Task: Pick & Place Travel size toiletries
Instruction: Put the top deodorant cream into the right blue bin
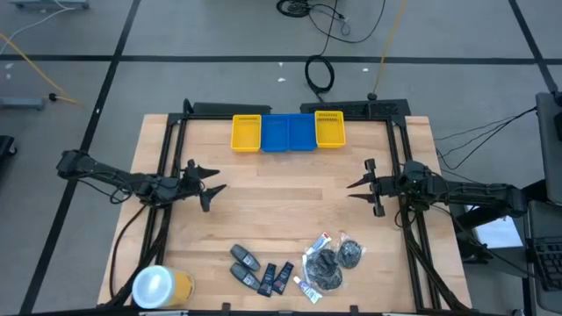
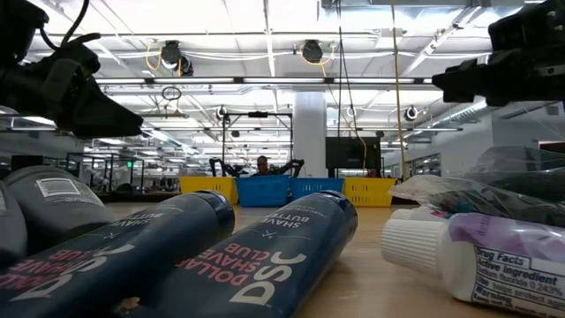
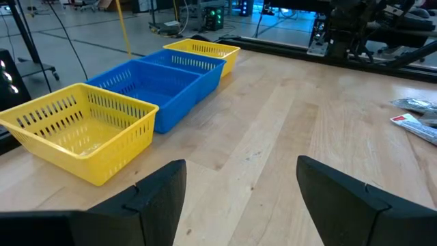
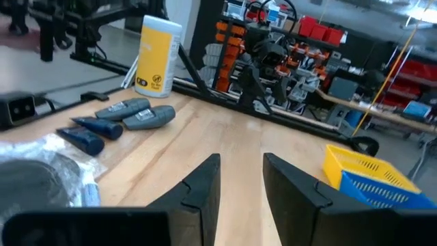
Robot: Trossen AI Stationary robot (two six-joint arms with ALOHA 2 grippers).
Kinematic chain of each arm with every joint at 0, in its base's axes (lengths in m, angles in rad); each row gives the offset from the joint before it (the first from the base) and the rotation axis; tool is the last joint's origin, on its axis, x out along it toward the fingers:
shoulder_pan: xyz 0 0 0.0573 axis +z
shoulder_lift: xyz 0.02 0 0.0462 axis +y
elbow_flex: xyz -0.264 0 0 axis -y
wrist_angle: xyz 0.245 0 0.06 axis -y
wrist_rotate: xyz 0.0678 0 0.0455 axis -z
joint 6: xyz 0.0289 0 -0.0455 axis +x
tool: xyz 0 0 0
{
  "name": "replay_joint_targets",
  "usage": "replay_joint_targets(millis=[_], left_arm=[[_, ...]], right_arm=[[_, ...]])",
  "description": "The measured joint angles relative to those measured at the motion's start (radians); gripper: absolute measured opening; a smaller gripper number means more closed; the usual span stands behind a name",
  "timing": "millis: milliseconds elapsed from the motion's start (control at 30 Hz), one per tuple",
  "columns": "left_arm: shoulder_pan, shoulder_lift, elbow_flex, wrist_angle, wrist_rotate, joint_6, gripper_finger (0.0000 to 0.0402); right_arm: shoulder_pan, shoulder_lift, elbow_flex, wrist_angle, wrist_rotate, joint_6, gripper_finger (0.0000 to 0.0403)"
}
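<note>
We see the left pincer (image 1: pixel 213 180) hovering over the left side of the pale wooden desk (image 1: pixel 290 193), its fingers spread wide apart with nothing between them. The right pincer (image 1: pixel 359 191) hovers over the right side, facing the left one across bare wood; its fingers stand a narrow way apart and hold nothing.

The travel size toiletries lie in a cluster at the near edge of the desk, well apart from both pincers and nearer the right one. The dark grey oblong plastic bottles (image 1: pixel 245 257) lie on their sides closest to the left pincer, the navy tubes just beside them. The clear pouches with dark grey round contents (image 1: pixel 327 262) sit below the right pincer, with a small white tube (image 1: pixel 306 287) at their edge.

A white-topped yellow round container (image 1: pixel 161 287) stands at the near corner on the left pincer's side. A row of yellow and blue plastic mesh trays (image 1: pixel 288 132) sits along the far edge, between the two pincers.
</note>
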Motion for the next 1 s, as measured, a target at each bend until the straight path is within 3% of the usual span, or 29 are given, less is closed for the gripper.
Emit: replay_joint_targets(millis=[300,500,833,1000], left_arm=[[0.001,0.0,0.0,0.103,-0.004,-0.067,0.0274],[0.001,0.0,0.0,0.213,0.003,-0.015,0.0274],[0.001,0.0,0.0,0.279,0.09,-0.202,0.0273],[-0.012,0.039,0.008,0.311,0.218,-0.211,0.0273]], right_arm=[[0.0,0.0,0.0,0.026,0.002,0.073,0.0105],[0.0,0.0,0.0,0.065,0.002,0.1,0.0105],[0.0,0.0,0.0,0.064,0.003,0.134,0.0105],[0.0,0.0,0.0,0.064,0.003,0.153,0.0105]])
